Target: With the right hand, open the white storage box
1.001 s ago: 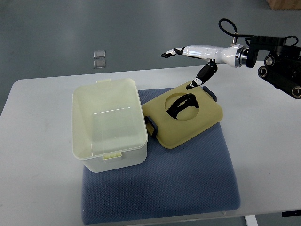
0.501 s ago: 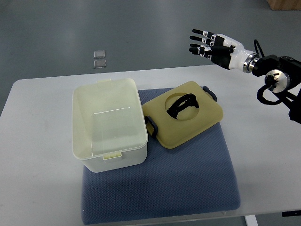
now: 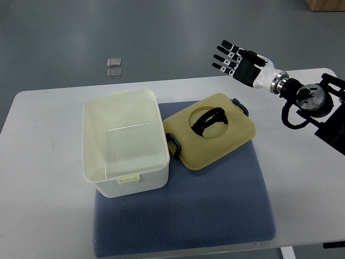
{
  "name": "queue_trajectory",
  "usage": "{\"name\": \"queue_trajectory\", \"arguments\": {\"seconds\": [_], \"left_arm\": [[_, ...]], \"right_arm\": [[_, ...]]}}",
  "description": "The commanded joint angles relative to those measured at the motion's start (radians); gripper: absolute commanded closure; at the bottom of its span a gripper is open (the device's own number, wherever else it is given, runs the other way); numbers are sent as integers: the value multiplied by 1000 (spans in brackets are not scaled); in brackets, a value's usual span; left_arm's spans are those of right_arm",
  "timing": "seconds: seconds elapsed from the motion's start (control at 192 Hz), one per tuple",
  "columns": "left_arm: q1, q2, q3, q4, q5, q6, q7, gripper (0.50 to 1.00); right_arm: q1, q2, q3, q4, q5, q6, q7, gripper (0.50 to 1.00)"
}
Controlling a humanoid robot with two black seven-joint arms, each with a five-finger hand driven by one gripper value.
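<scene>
Top view: the white storage box [image 3: 125, 141] stands open on the left part of a blue mat [image 3: 215, 210] on the desk [image 3: 38, 178]; its yellowish lid [image 3: 213, 135] lies flat on the mat just beside the box, to its right, black handle up; the opening looks done, with little left but parking the arm; the right hand [image 3: 240, 59] hangs above the desk's far edge, fingers [image 3: 223, 54] spread and holding nothing, well apart from lid and box.
</scene>
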Motion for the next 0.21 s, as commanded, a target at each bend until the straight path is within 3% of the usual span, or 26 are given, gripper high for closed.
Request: {"name": "queue_trajectory", "arguments": {"seconds": [0.0,0.209], "left_arm": [[0,0,0,0,0,0,0,500],[0,0,0,0,0,0,0,500]], "right_arm": [[-6,3,2,0,-1,14,0,568],[-9,19,4,-1,-4,26,0,568]]}}
